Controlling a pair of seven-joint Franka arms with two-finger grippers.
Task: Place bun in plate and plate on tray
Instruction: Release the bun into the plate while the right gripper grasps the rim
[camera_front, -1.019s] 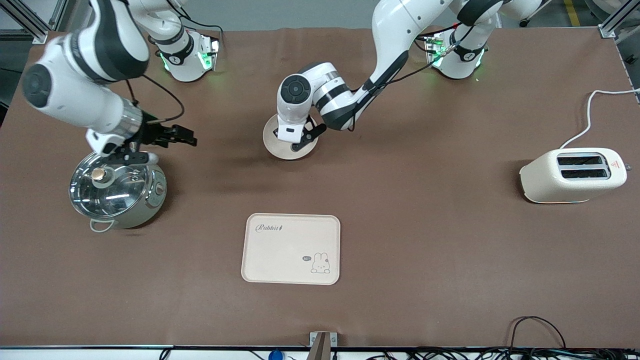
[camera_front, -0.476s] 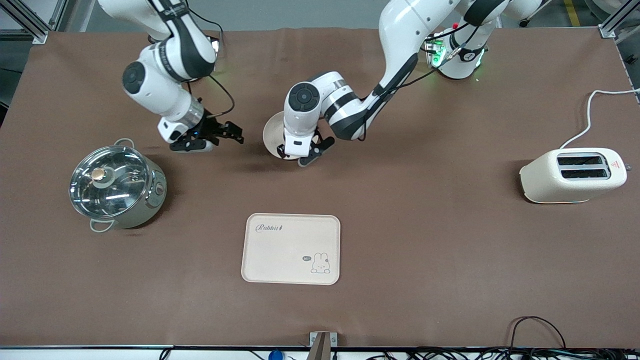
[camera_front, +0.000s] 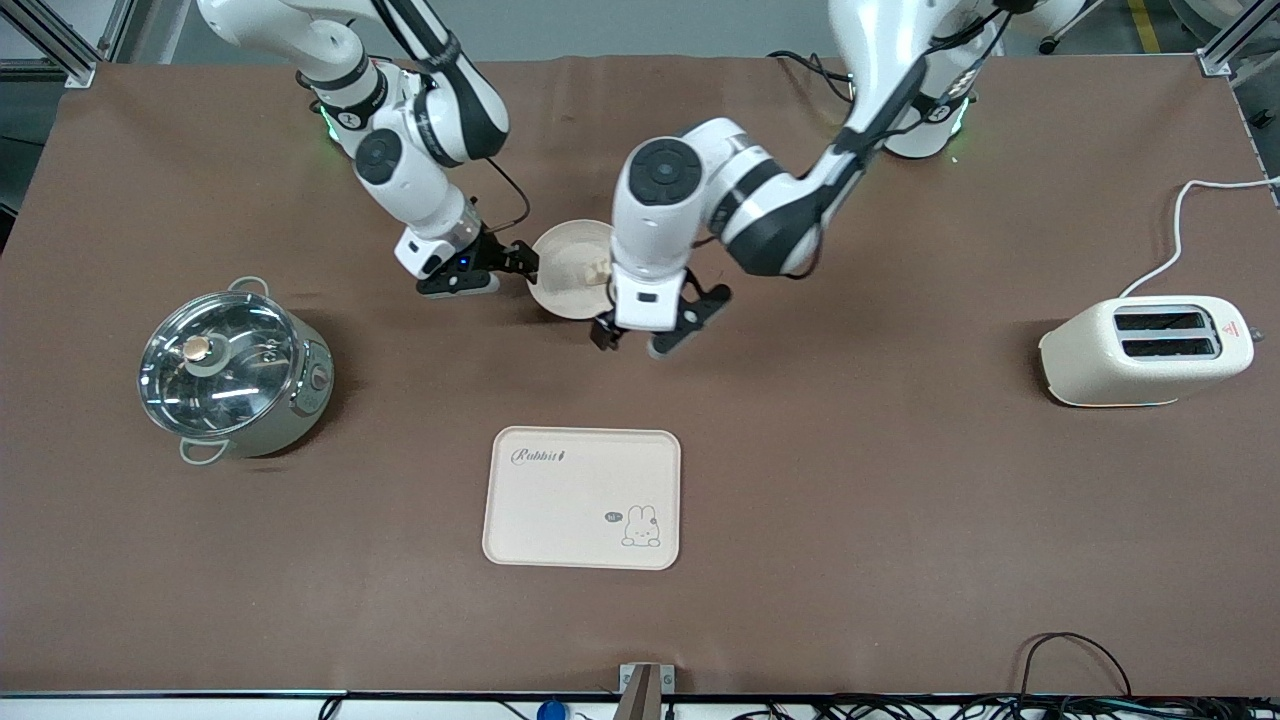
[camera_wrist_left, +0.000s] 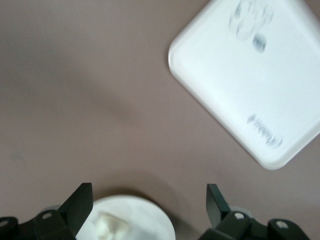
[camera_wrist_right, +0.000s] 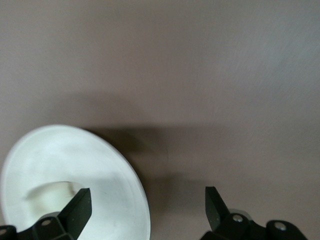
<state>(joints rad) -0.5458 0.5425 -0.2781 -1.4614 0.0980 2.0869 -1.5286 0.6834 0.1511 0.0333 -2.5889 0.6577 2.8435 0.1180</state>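
The table wears a matt brown cloth-like cover. The plate and tray look smooth, matt cream plastic. The pot is smooth and pale grey-green under a glass lid; the toaster looks satin cream.

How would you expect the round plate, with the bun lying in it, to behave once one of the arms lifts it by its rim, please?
The plate looks rigid and shallow, so it should lift without bending. A rim grip on one edge would probably let it tilt. The small bun lies loose in it, near the middle, so it might slide or roll if the plate tips. The smooth surface could be somewhat slippery.
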